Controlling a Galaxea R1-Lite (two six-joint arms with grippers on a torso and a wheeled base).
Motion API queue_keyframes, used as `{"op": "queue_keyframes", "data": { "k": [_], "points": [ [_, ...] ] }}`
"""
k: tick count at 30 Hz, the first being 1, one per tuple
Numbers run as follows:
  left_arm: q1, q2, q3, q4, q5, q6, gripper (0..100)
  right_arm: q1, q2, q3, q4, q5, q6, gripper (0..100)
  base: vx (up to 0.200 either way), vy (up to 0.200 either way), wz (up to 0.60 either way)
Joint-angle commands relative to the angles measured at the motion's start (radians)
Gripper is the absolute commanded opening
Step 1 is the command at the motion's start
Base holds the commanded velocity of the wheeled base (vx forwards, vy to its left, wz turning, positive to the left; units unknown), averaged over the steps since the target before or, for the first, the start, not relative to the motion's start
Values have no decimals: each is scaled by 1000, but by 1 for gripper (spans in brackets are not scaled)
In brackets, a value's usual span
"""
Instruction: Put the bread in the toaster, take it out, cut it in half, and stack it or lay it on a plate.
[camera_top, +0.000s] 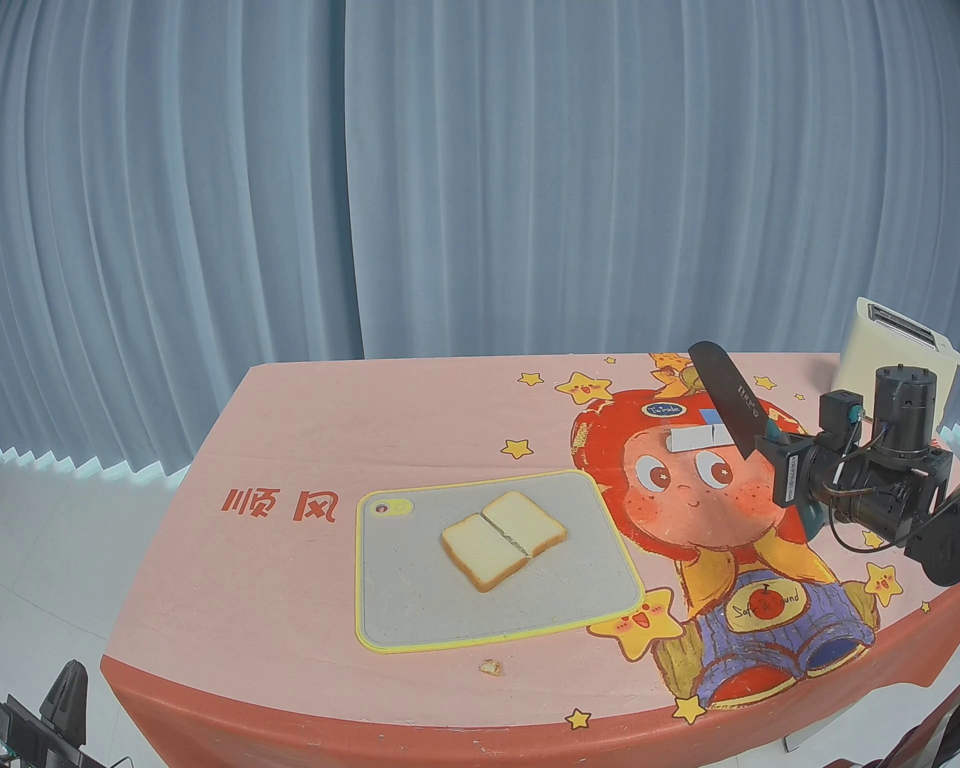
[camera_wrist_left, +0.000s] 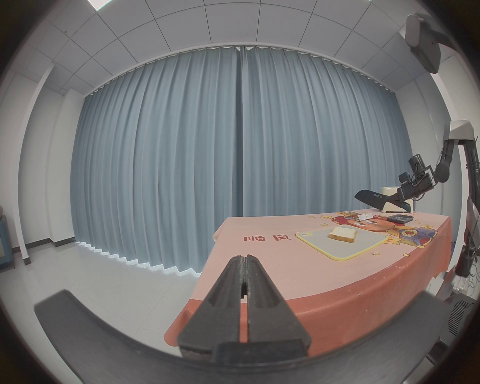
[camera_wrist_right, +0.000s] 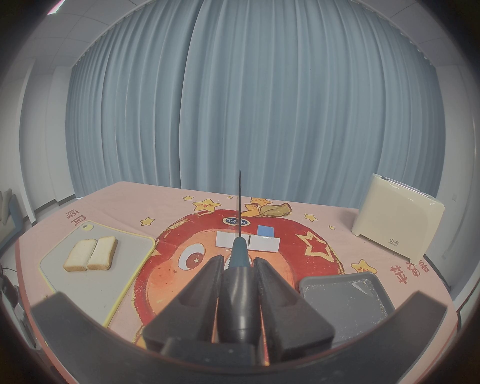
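The right jaws are closed tight on the dark handle of a black-bladed kitchen knife (camera_wrist_right: 239, 200). They hold it in the air over the right side of the counter, with the blade raised and slanting toward the far left. The left jaws are pressed together with nothing between them. They sit low off the counter's near left corner, well apart from everything on it.

The counter (camera_top: 300, 440) is covered by a pink cloth printed with a red-haired cartoon child and yellow stars. A pleated blue-grey curtain (camera_top: 400, 180) hangs across the room behind it, and the floor is pale.

A grey cutting board with a yellow rim (camera_top: 400, 590) lies flat at the middle of the counter. On it is the slice of white bread (camera_top: 503, 538), already cut into two halves that lie side by side and touch along the cut. A small crumb (camera_top: 490, 667) lies on the cloth just beside the board's near edge.

A cream-coloured toaster (camera_wrist_right: 400, 217) stands upright at the far right corner. A dark grey square tray (camera_wrist_right: 345, 300) lies near it on the near side. A white card (camera_wrist_right: 248, 241) and a small blue card (camera_wrist_right: 266, 231) lie just beside each other on the cartoon print, between the board and the toaster.
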Motion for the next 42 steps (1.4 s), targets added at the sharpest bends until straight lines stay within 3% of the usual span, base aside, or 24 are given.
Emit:
{"op": "queue_keyframes", "data": {
  "k": [1,28,35,42],
  "points": [
    [1,-16,18,0,0,0,0,1,3,0,0,0,-2,0,0,0,0],
    [1,-16,18,0,0,0,0,-1,-2,4,-1,2,5,0,0,0,0],
    [1,-16,18,0,0,0,0,-13,-10,-3,2,54,33,0,0,0,0],
    [1,-16,18,0,0,0,0,-70,-5,-11,12,63,25,0,0,0,0]
  ]
}}
